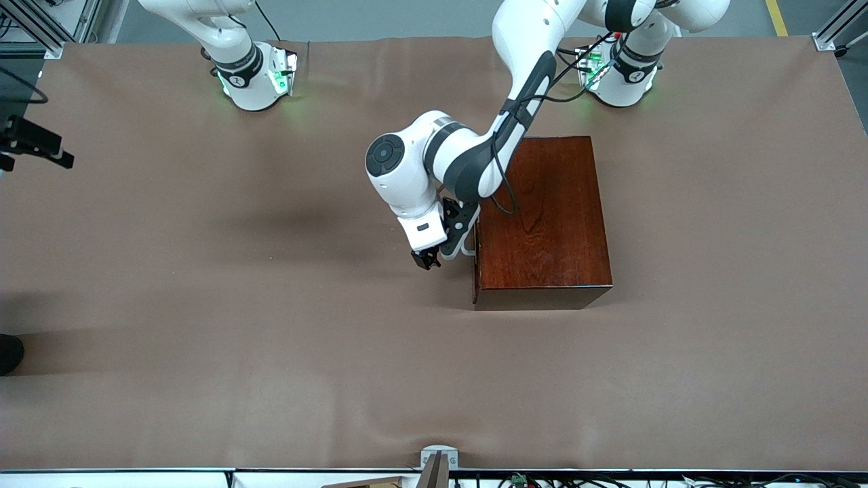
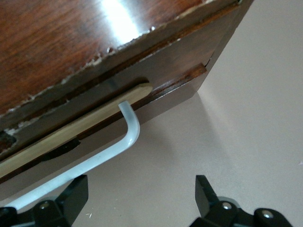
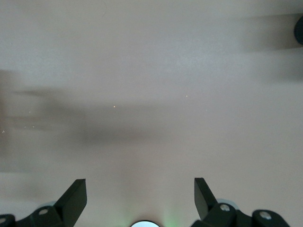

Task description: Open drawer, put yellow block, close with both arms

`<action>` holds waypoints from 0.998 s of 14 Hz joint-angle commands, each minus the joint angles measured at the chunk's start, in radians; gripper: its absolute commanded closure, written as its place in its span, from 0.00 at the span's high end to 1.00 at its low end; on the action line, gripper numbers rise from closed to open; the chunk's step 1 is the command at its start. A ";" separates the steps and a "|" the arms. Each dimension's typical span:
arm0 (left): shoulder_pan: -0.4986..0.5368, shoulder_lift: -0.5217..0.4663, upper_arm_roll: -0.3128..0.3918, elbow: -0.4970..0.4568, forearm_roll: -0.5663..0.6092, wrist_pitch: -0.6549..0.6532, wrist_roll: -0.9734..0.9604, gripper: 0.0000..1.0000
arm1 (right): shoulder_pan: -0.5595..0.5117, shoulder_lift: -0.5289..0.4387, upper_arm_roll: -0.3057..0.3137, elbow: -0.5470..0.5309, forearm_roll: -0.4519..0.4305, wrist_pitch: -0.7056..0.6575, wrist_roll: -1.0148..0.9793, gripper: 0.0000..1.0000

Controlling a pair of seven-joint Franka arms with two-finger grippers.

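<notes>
- Front view: one glossy reddish-brown wooden box [image 1: 550, 217] sits right of frame centre on a matte brown table cover [image 1: 203, 325] with soft creases.
- Two white jointed arms with dark grey joint sections, count 2; green-lit round bases along the frame's top edge.
- Left arm reaches from the upper right base down to the box's drawer face; left gripper [image 1: 426, 259] is low, just beside that face.
- Left wrist view: drawer [image 2: 71, 130] shows a pale light-wood edge, only a thin gap showing; one white U-shaped bar handle [image 2: 124, 142], smooth and rounded.
- Left gripper [image 2: 142, 196] fingers stand apart; the handle bar runs past one fingertip, contact not clear.
- Right wrist view: right gripper [image 3: 140, 194] spread wide over bare cover; the arm is moving.
- Yellow block: not seen in any view.
</notes>
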 commanded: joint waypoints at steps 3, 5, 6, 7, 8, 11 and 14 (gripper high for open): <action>0.068 -0.161 0.000 0.003 0.006 -0.044 0.137 1.00 | 0.001 -0.058 -0.006 -0.069 -0.048 0.028 -0.007 1.00; 0.133 -0.264 0.003 -0.003 -0.036 -0.044 0.233 1.00 | 0.001 -0.055 0.001 -0.063 -0.054 0.028 -0.006 1.00; 0.160 -0.299 0.001 -0.006 -0.049 -0.047 0.301 1.00 | 0.000 -0.055 0.001 -0.061 -0.054 0.028 -0.006 1.00; 0.177 -0.340 0.004 -0.017 -0.050 -0.074 0.373 1.00 | 0.000 -0.055 0.001 -0.060 -0.054 0.028 -0.006 1.00; 0.208 -0.365 0.006 -0.017 -0.050 -0.111 0.451 1.00 | 0.003 -0.055 0.004 -0.056 -0.054 0.028 -0.006 1.00; 0.289 -0.428 0.006 -0.020 -0.047 -0.194 0.646 1.00 | 0.001 -0.053 0.021 -0.053 -0.054 0.026 -0.004 1.00; 0.400 -0.480 0.003 -0.023 -0.047 -0.249 0.906 1.00 | 0.009 -0.055 0.027 -0.052 -0.054 0.020 0.003 1.00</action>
